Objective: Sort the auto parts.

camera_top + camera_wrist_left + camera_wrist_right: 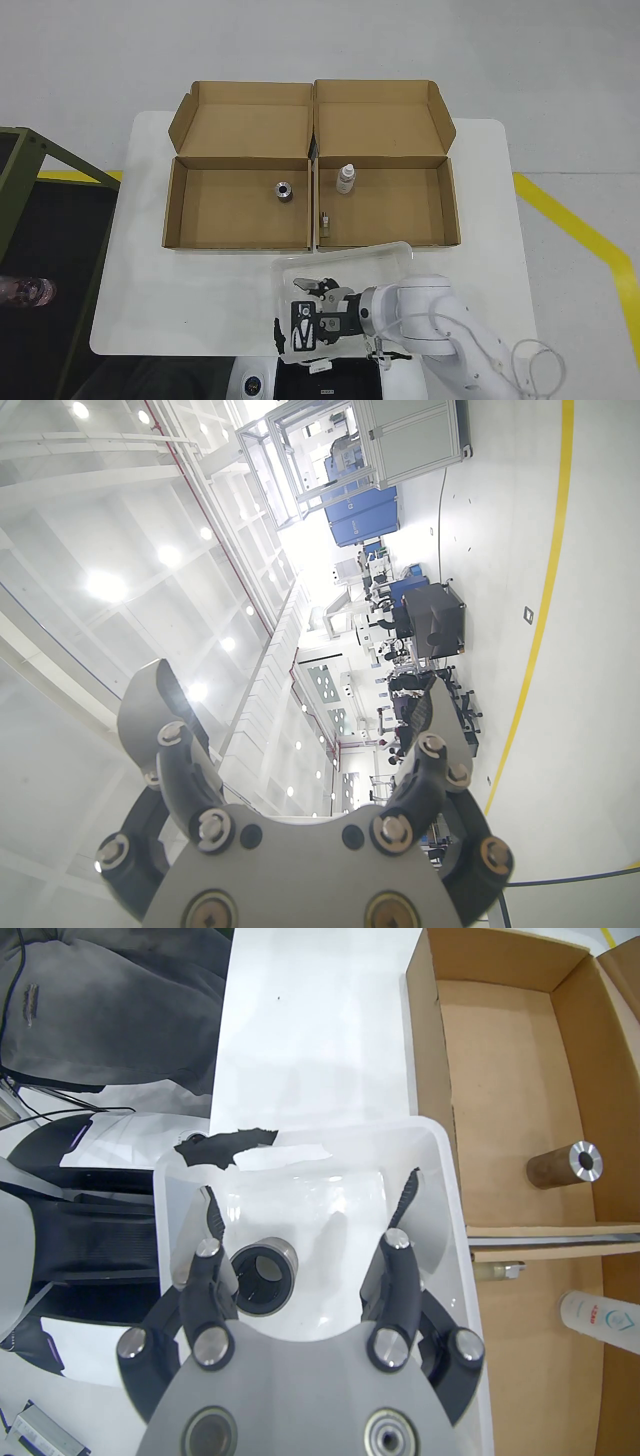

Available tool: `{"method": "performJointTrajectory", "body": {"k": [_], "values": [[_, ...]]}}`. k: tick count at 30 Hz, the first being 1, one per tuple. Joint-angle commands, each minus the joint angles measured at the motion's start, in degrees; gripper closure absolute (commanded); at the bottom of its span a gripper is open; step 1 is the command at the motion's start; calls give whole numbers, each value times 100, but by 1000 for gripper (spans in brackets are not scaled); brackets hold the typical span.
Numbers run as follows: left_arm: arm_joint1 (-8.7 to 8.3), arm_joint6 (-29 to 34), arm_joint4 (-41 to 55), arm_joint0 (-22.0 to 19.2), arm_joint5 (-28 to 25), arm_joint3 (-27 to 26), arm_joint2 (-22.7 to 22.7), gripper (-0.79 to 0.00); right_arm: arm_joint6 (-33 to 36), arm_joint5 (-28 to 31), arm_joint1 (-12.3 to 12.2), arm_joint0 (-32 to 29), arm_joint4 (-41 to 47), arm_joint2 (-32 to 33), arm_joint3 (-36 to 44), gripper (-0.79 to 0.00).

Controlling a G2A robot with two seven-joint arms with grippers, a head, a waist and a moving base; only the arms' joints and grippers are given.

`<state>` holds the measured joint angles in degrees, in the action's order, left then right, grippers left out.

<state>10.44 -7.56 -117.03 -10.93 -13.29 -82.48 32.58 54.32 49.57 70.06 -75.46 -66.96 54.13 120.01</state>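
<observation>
Right wrist view, right pincer wide open and empty over white bin, black bushing partly hidden behind one finger, left pincer open, empty.

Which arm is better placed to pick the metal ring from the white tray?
Right. The right gripper hangs open over the tray holding the ring; the left gripper faces the room.

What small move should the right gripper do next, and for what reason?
Probably a small sideways shift, to centre over the black cylindrical bushing before lowering. The right gripper hangs open above the white plastic bin, and the bushing lies in it close to one finger, not midway between them.
</observation>
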Motion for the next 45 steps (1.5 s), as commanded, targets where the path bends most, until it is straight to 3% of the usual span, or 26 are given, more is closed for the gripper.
{"method": "performJointTrajectory", "body": {"k": [1, 7, 13, 20, 45], "values": [[0, 0, 0, 0, 0, 0, 0, -785, 22, 17, -46, -86, -35, 52, 13, -782], [0, 0, 0, 0, 0, 0, 0, -785, -19, 58, -170, -200, -86, 172, -20, -751], [0, 0, 0, 0, 0, 0, 0, -785, -9, 48, -247, -207, -59, 284, -53, -634], [0, 0, 0, 0, 0, 0, 0, -785, -3, 42, -310, -149, -62, 218, -197, -585], [0, 0, 0, 0, 0, 0, 0, -785, 89, -50, -486, 144, 63, -210, -498, -634]]}}
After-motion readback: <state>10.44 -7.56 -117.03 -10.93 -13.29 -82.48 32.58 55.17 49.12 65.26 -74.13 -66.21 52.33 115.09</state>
